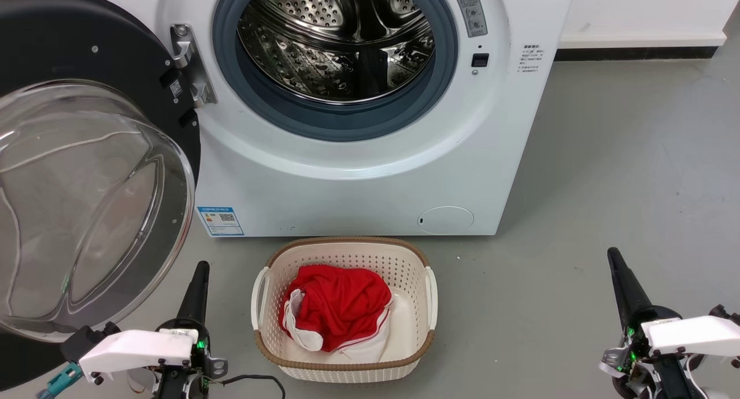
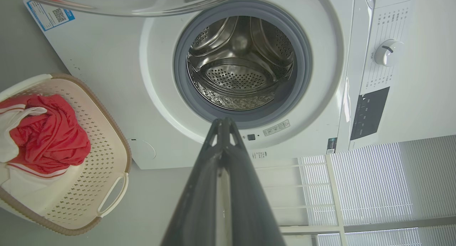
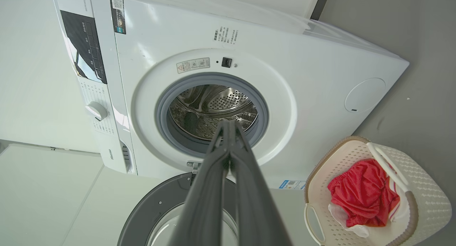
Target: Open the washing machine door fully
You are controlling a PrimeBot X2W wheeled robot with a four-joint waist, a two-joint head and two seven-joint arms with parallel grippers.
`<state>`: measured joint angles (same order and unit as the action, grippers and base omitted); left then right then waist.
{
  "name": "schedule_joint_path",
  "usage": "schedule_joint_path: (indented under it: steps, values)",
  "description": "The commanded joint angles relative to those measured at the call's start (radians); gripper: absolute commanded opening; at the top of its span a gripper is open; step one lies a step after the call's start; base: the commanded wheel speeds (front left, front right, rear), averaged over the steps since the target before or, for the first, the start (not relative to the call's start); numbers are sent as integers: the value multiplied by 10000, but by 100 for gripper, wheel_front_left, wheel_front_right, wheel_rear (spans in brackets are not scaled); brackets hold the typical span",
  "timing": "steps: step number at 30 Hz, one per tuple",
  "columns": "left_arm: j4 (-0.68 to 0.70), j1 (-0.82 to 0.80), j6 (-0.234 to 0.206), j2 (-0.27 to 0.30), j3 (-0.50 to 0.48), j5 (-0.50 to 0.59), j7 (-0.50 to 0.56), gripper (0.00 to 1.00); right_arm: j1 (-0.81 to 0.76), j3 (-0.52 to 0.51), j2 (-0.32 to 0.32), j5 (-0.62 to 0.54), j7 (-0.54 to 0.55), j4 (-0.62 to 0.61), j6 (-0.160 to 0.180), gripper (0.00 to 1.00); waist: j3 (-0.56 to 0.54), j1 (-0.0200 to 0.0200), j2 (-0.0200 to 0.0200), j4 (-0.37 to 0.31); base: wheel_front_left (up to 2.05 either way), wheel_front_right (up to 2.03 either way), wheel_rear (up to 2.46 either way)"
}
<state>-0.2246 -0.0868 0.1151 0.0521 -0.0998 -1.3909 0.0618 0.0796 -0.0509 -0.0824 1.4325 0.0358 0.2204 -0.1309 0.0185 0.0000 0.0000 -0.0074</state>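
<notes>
You are looking at the washing machine (image 1: 358, 179) square on, with its washing machine door (image 1: 92, 173) swung out wide to the left on the hinge (image 1: 191, 66) beside the opening. The door's black ring and bulging clear glass bowl face back toward you and fill the left side of the head view. The grey gasket (image 1: 347, 118) and the perforated steel drum (image 1: 341, 40) stand fully exposed, and the drum looks empty. Your left gripper (image 1: 200, 267) sits low at the left, pointing up that view, close to the lower edge of the glass bowl, with a strip of grey floor (image 1: 607, 173) showing between them. In its wrist view the two dark fingers meet at the tips with nothing between them, aimed at the bottom of the drum opening. Your right gripper (image 1: 614, 255) rests low at the right over bare floor, well apart from the machine and the door. Its fingers are likewise pressed together and carry nothing. A cream laundry basket (image 1: 347, 244) stands on the floor just in front of the machine, between your two arms, with a red garment (image 1: 338, 306) with white trim lying in it. On the machine's lower front you can see a blue label sticker (image 1: 220, 221) at the left and a round flap (image 1: 445, 220) toward the right.
</notes>
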Motion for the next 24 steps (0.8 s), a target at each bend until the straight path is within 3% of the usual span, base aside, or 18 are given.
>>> schedule_joint_path:
  steps: [1, 24]
  values:
    - [3, -166, 59, -2, -18, -190, 54, 0, 154, -28, -11, 195, 24, -8, 2, 0, -5, 0, 0, 3, 0, 0, 0]
    - [-198, -245, 159, -22, -155, -1984, 506, 0, 280, -228, 46, 1907, 453, 211, 1, 0, -131, 0, 0, 63, 0, 0, 0]
